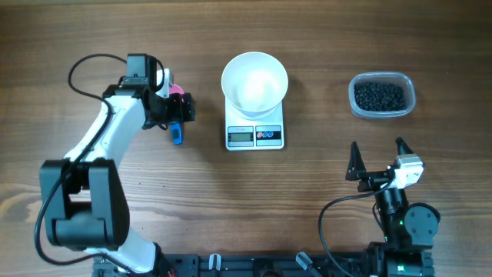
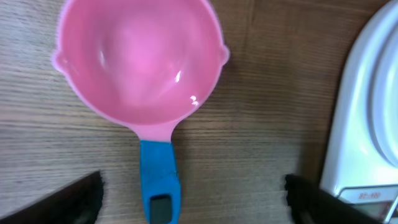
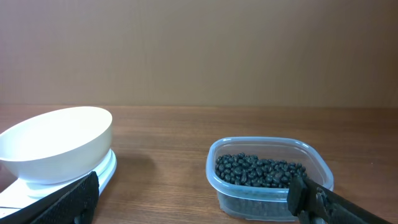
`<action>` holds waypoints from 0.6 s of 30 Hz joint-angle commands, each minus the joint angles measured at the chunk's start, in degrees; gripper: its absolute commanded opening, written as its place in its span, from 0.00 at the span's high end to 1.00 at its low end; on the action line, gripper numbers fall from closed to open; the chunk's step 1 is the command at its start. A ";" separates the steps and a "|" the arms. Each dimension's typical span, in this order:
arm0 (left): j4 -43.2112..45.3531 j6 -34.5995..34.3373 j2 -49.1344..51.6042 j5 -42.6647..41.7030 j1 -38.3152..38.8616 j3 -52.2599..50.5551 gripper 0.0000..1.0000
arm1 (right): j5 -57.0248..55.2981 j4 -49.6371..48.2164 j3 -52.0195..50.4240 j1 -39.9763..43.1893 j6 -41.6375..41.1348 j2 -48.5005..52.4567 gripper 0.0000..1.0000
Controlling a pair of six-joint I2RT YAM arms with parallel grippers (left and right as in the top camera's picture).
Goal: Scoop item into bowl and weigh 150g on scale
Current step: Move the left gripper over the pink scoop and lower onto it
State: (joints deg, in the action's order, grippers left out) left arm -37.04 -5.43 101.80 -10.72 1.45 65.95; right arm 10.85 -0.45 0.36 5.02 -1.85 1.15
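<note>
Overhead, the round plain white bowl (image 1: 254, 81) sits on the small flat white digital scale (image 1: 255, 137) at the middle of the brown wooden surface (image 1: 323, 46); the scale's grey display is too small to read. Well apart to the right, a clear rounded plastic tub (image 1: 382, 95) holds the tiny round black beads (image 1: 378, 97). On the left, the left tool (image 1: 178, 109) hangs over a pink plastic scoop with a blue handle (image 1: 177, 135) and hides nearly all of it; only the handle's end and a sliver of pink show.

From the left wrist the scoop's cup shows almost whole, lying on the surface with the handle pointing near. Dark fingers stand wide apart on either side of the handle, gripping nothing, cut off by the bottom edge. Scale and bowl are cropped at the right edge, the display blurred.

At near right, the right tool (image 1: 377, 158) is spread wide and holds nothing. In its wrist view one finger overlaps the tub's near right corner, and the scale lies mostly hidden under the bowl.
</note>
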 commanded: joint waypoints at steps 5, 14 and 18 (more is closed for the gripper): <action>1.77 -0.24 5.35 -0.52 0.31 0.37 0.00 | -0.55 -0.31 -0.07 -0.13 0.24 -0.50 0.00; 4.13 -0.22 8.28 5.03 0.31 0.37 0.00 | -0.55 -0.31 -0.07 -0.13 0.24 -0.50 0.00; 6.05 -0.22 8.63 4.98 0.31 0.37 0.00 | -0.55 -0.31 -0.07 -0.13 0.24 -0.50 0.00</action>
State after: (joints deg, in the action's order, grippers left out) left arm -31.66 -5.69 108.73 -6.70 1.56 65.98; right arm 10.85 -0.45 0.36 5.02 -1.85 1.15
